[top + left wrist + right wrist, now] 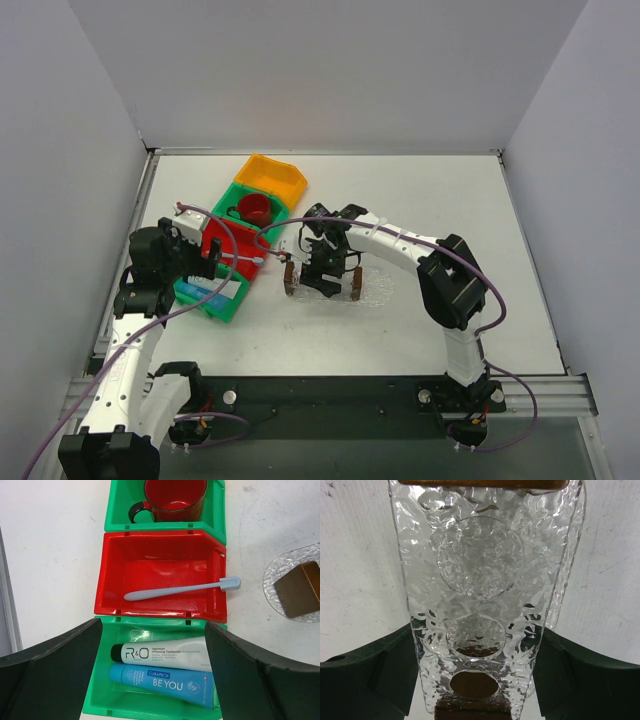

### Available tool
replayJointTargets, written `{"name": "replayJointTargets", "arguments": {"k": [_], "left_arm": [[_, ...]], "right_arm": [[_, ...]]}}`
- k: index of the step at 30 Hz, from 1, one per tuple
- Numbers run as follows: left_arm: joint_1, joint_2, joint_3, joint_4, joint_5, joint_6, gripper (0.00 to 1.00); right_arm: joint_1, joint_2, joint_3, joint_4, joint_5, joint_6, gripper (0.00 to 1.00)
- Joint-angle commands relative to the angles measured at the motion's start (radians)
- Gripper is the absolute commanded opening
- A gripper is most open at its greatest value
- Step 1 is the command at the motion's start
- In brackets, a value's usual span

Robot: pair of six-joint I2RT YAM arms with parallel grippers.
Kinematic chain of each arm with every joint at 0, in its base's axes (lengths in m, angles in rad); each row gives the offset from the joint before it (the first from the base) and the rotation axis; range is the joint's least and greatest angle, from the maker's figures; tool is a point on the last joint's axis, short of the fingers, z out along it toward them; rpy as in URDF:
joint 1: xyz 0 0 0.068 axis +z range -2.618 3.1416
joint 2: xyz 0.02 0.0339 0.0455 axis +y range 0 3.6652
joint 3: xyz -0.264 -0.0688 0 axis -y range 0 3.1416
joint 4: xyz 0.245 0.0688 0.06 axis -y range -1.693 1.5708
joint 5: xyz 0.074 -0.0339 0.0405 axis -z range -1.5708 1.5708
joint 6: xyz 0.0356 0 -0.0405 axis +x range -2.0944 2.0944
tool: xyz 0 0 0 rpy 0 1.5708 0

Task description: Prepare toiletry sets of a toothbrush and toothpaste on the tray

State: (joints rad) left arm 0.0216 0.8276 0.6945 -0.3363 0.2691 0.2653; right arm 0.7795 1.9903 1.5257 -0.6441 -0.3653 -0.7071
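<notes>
The toothbrush [182, 588], pale blue, lies slantwise in the red bin [112, 580]. Two toothpaste tubes lie side by side in the near green bin [100, 700]: a silver-grey one [165, 653] and a blue one [162, 682]. My left gripper [152, 630] is open and empty, hovering over that bin with a finger on each side of the tubes; it also shows in the top view [205, 265]. The clear textured glass tray [480, 570] lies on the table. My right gripper [476, 630] straddles it, its fingers [380, 670] against both long sides.
A far green bin holds a red mug [175, 497], and a yellow bin [272, 180] stands behind it. The tray has brown wooden end blocks [299, 589] and sits right of the bins [372, 292]. White walls enclose the table.
</notes>
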Motion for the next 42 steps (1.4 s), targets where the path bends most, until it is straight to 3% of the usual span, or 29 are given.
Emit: {"name": "replayJointTargets", "arguments": {"k": [1, 5, 10, 11, 13, 16, 42], "left_arm": [[0.009, -0.008, 0.02, 0.046, 0.024, 0.002, 0.95], [0.008, -0.01, 0.02, 0.046, 0.027, 0.003, 0.95], [0.009, -0.007, 0.023, 0.048, 0.025, 0.003, 0.95], [0.009, -0.005, 0.023, 0.048, 0.025, 0.005, 0.95], [0.009, -0.005, 0.022, 0.048, 0.025, 0.006, 0.95], [0.009, -0.008, 0.02, 0.048, 0.025, 0.006, 0.95], [0.008, -0.015, 0.022, 0.048, 0.028, 0.011, 0.95]], "right_arm": [[-0.002, -0.03, -0.022, -0.012, 0.012, -0.006, 0.54], [-0.002, -0.031, -0.021, -0.008, 0.017, -0.002, 0.67], [0.0, -0.038, -0.018, -0.006, 0.025, 0.004, 0.76], [-0.002, -0.042, -0.018, -0.005, 0.029, 0.006, 0.83], [-0.003, -0.047, -0.016, -0.005, 0.031, 0.008, 0.85], [-0.002, -0.054, -0.015, -0.005, 0.031, 0.012, 0.99], [-0.014, -0.185, 0.037, 0.004, 0.065, 0.087, 1.0]]}}
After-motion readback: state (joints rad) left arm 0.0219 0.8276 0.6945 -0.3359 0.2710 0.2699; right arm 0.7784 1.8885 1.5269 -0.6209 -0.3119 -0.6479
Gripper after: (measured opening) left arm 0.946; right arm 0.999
